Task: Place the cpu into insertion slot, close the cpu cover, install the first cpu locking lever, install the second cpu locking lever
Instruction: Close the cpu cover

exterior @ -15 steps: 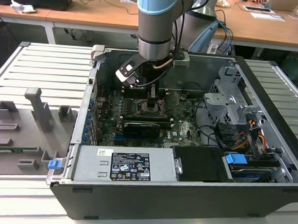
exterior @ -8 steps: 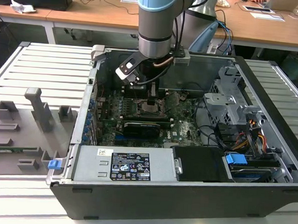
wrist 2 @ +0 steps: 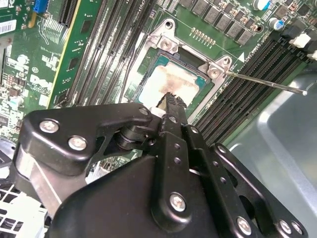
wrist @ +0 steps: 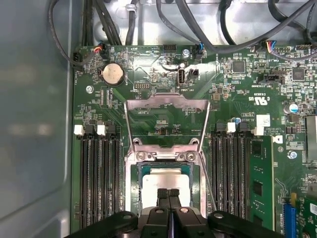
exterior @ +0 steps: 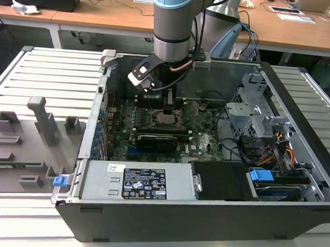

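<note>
Progress: cpu (wrist: 166, 179) sat seated in insertion slot (wrist: 132, 171) | cpu cover (wrist: 166, 102) stood open, clear of the slot | locking lever (wrist 2: 262, 83) was unlatched (both levers judged undone) | claw (wrist: 169, 194) had fingers together, tips at the cpu's top

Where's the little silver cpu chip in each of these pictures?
Exterior view: cpu on the green board, directly under the pincer.
Second wrist view: cpu in the insertion slot, beyond the pincer's tips.
First wrist view: cpu in the slot, partly hidden by the tips.
Shared landmark: the pincer's black tips.
</note>
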You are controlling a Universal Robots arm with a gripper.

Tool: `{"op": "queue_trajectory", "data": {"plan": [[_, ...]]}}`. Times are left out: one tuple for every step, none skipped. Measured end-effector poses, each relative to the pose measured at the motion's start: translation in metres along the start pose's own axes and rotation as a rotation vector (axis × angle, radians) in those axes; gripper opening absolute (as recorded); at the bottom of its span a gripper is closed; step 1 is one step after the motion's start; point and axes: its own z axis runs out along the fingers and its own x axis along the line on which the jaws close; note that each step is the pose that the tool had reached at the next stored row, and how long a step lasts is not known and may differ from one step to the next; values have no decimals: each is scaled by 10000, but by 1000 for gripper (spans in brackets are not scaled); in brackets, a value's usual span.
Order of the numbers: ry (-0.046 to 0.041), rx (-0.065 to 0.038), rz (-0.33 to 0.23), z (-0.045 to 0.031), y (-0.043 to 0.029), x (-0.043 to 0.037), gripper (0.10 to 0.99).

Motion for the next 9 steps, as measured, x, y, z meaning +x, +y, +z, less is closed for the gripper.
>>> {"op": "queue_trajectory", "data": {"plan": [[0, 0, 0, -16, 1, 0, 106], [1, -1, 0, -30, 2, 1, 106], [1, -1, 0, -39, 3, 1, 106], [0, 0, 0, -49, 4, 1, 106], [0, 0, 0, -59, 4, 1, 106], [0, 0, 0, -66, 5, 1, 106], [1, 0, 0, -78, 6, 2, 106], [1, 0, 0, -94, 7, 2, 106], [1, 3, 1, -114, 8, 3, 106]]}}
